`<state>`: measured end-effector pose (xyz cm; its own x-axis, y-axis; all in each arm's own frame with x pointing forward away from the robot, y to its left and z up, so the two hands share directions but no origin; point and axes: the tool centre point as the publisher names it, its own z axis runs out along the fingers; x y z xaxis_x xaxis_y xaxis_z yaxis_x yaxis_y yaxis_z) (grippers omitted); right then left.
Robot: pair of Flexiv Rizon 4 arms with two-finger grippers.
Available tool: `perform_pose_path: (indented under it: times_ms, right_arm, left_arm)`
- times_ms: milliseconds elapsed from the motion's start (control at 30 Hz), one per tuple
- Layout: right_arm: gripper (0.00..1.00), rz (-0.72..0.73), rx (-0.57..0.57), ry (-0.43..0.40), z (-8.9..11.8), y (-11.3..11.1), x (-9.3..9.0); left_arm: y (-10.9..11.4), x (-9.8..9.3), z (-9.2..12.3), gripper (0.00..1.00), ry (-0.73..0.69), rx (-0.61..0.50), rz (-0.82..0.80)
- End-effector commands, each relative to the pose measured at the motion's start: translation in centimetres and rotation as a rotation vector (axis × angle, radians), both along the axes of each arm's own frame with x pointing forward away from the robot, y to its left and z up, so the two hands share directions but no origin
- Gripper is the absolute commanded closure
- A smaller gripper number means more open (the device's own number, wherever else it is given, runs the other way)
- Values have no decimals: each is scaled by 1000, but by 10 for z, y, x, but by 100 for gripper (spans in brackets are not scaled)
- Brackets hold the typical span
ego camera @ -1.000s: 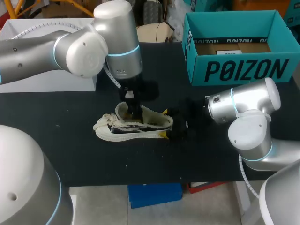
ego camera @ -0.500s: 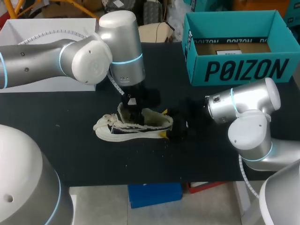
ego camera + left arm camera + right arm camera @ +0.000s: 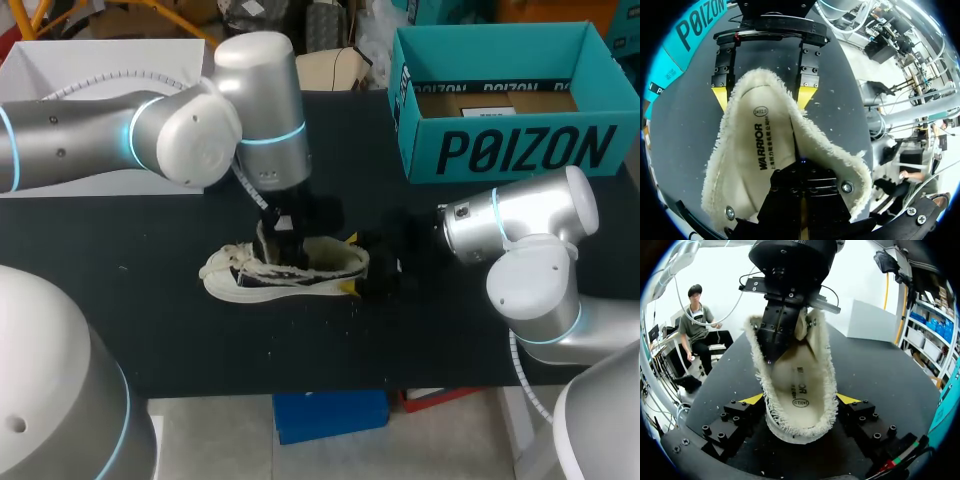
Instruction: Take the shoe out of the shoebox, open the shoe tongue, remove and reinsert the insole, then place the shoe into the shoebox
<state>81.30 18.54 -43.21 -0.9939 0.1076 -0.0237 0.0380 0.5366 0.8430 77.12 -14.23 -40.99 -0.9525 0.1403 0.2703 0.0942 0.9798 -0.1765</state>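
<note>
My left claw (image 3: 284, 236) has dipped deeper into the shoe (image 3: 236, 284); its grip I cannot tell. The shoe lies on the surface (image 3: 150, 330), heel toward my right claw (image 3: 800, 400), which clamps it

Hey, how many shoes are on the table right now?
1. The shoe stands on its sole mid-table, heel in the right hand, the left hand down in its opening. The shoebox shows none, though its near wall hides some floor.
</note>
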Motion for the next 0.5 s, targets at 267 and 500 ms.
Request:
perform_pose_path:
  times_ms: [267, 500]
  right_arm:
    - [100, -2, -2, 1, -2, -1, 1]
    - [100, -2, -2, 1, -2, -1, 1]
  left_arm:
    - [0, -1, -9, 71, -36, 8, 13]
    - [2, 1, -5, 77, -100, 39, 34]
